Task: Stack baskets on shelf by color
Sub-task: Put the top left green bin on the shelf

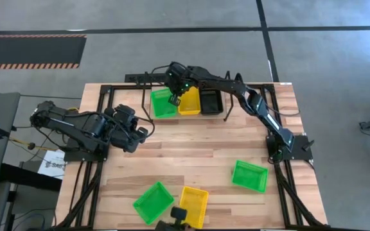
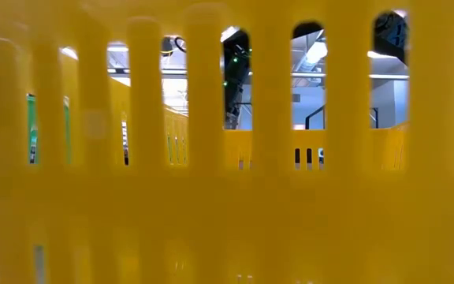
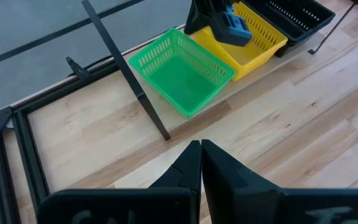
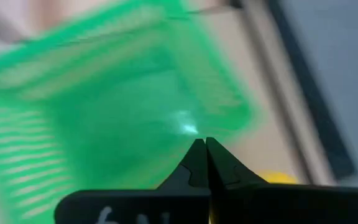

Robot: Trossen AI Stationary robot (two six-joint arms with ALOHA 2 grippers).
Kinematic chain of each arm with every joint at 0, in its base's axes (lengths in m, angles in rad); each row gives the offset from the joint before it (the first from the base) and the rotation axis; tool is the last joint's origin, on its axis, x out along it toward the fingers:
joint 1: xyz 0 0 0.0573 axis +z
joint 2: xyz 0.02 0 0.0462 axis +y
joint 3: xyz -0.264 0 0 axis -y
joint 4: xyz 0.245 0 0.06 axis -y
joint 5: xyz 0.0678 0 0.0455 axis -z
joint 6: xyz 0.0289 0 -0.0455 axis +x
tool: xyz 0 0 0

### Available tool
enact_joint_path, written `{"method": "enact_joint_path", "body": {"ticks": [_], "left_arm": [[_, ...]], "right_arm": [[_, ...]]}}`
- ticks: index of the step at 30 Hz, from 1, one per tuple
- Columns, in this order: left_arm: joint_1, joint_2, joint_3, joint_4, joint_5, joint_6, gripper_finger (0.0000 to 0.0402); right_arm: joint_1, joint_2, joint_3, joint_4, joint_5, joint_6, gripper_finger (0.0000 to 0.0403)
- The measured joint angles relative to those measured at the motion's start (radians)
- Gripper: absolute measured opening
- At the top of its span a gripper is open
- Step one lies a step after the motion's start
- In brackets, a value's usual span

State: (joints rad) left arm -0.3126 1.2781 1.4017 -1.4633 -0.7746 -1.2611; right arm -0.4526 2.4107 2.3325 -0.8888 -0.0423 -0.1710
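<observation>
Hovering over the shelf (image 1: 227,114) at the table's far edge, right gripper (image 1: 175,99) has its fingers pressed together, pinching nothing, above the green basket (image 1: 162,104) beside yellow (image 1: 189,102) and black (image 1: 211,101) ones. Best next: lift clear, then fetch a loose basket (image 1: 249,176) near the right edge, matching colour. Motion blur at the wrist; contact uncertain. Left gripper (image 1: 141,133), likewise closed and empty, waits by the left edge.
</observation>
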Motion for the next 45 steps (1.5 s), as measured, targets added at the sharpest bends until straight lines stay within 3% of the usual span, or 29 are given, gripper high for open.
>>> {"method": "enact_joint_path", "body": {"ticks": [2,4,22,45], "left_arm": [[0.0,0.0,0.0,0.0,0.0,0.0,0.0],[0.0,0.0,0.0,0.0,0.0,0.0,0.0],[0.0,0.0,0.0,0.017,0.0,0.0,0.0],[0.0,0.0,0.0,0.023,0.0,0.0,0.0]], "right_arm": [[0.011,0.0,0.0,0.0,-0.127,-0.045,0.0],[0.028,0.0,0.0,0.002,-0.181,-0.062,0.0],[0.064,0.0,0.0,0.006,0.016,-0.064,0.0],[-0.012,0.0,0.0,-0.051,0.017,-0.038,0.0]]}}
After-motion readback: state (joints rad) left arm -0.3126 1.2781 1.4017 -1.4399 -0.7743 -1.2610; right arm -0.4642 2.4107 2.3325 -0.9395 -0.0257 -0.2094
